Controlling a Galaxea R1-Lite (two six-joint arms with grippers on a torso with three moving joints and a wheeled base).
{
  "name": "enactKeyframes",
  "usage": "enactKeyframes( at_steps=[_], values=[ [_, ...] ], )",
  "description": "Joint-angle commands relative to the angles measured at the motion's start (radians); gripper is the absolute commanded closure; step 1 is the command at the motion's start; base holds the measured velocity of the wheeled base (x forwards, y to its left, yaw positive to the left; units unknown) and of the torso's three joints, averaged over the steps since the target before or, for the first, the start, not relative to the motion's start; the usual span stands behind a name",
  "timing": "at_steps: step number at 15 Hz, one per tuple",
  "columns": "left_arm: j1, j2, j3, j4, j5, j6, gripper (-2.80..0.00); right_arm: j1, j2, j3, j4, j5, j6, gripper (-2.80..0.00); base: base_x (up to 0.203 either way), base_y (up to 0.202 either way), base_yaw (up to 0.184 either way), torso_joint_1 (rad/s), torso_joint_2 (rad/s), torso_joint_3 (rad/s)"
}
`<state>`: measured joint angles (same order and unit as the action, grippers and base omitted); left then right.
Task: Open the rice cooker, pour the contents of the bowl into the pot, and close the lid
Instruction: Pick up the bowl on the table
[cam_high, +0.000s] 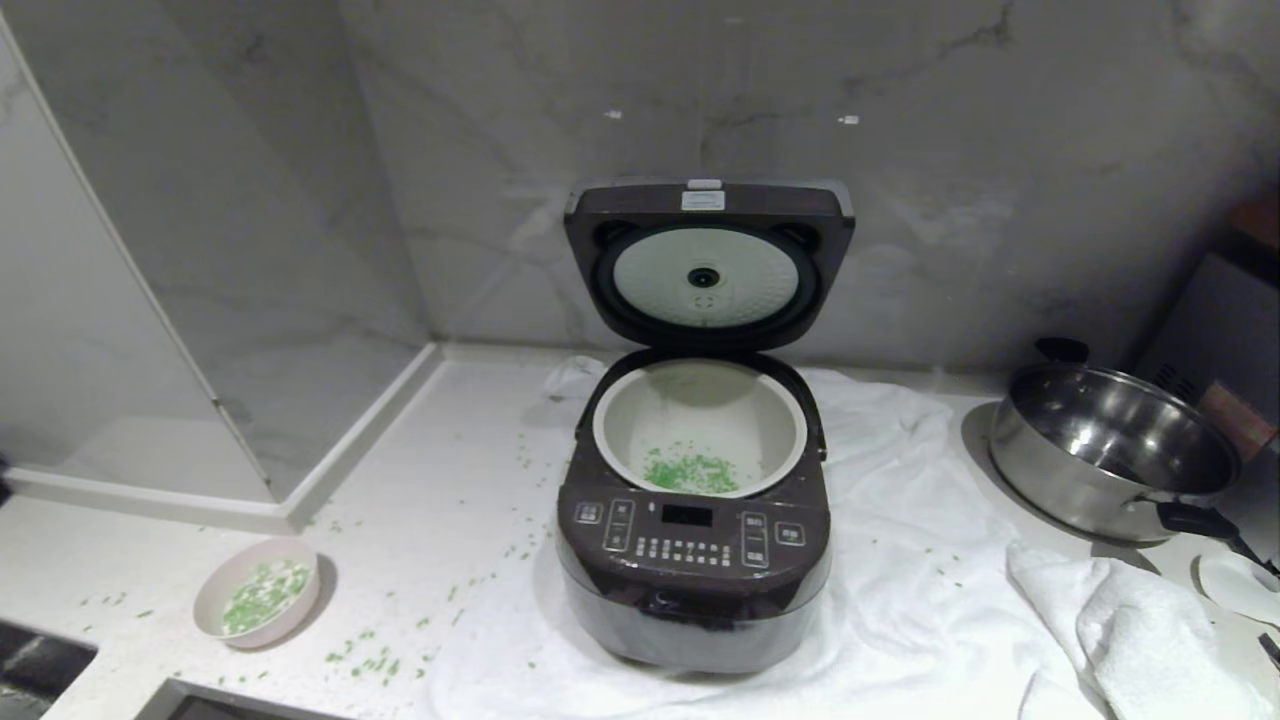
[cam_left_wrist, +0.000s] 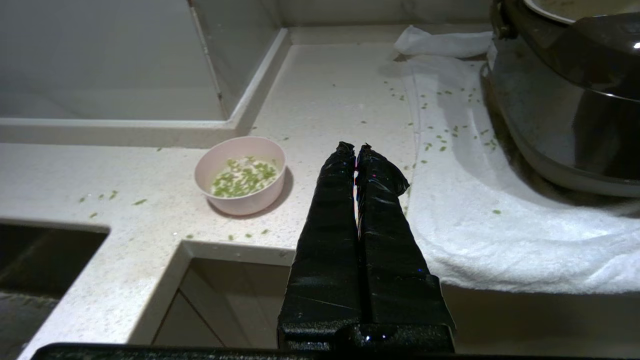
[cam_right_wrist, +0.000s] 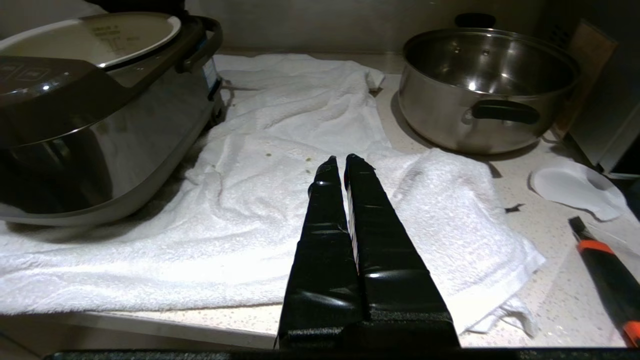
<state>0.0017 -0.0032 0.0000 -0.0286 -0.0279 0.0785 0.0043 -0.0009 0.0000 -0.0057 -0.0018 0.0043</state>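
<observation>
Left gripper (cam_left_wrist: 356, 147): jaws pressed together, empty, short of the worktop (cam_high: 450, 480) edge; right gripper (cam_right_wrist: 340, 159) likewise, over the white towel (cam_right_wrist: 280, 200)
Bowl (cam_high: 257, 591): front left, green bits (cam_high: 262, 592) inside; judged next: grip its rim level, tip slowly over the pot
Rice cooker (cam_high: 694, 560): centre; pot (cam_high: 700, 428) holds some green bits
Lid (cam_high: 708, 262): upright, open
Steel pan (cam_high: 1112, 450): far right, empty

Home kitchen: marble-look wall (cam_high: 900, 200), stone counter (cam_high: 440, 480), rice cooker (cam_high: 693, 560), steel pan (cam_high: 1110, 450) (black handles).
</observation>
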Motion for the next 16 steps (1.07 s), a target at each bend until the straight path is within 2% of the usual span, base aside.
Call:
enactKeyframes(
  at_steps=[1,7,12,15,16],
  values=[
    [0.0,0.002,0.015,-0.001,0.0,-0.016,0.0,0.0,0.001,0.002,0.0,0.0,0.0,0.0,0.006,0.003,-0.058,0.007,-0.01,0.002],
    [0.0,0.002,0.015,-0.001,-0.003,-0.016,0.0,0.0,0.001,0.002,0.0,0.0,0.0,0.0,0.0,0.0,0.0,0.0,0.0,0.0],
    [-0.002,0.002,0.015,-0.001,0.002,-0.026,0.0,0.0,0.001,0.002,0.0,0.0,0.0,0.0,0.158,0.0,0.0,0.01,0.0,0.003],
    [-0.002,0.002,0.015,-0.001,0.003,-0.048,0.0,0.0,0.001,0.002,0.0,0.0,0.0,0.0,0.021,0.0,0.001,0.004,0.0,-0.002],
    [-0.001,0.001,0.01,0.004,0.022,-0.053,0.0,0.0,0.001,0.002,0.0,0.0,0.0,0.0,0.0,0.0,0.0,0.0,0.0,0.0]
  ],
)
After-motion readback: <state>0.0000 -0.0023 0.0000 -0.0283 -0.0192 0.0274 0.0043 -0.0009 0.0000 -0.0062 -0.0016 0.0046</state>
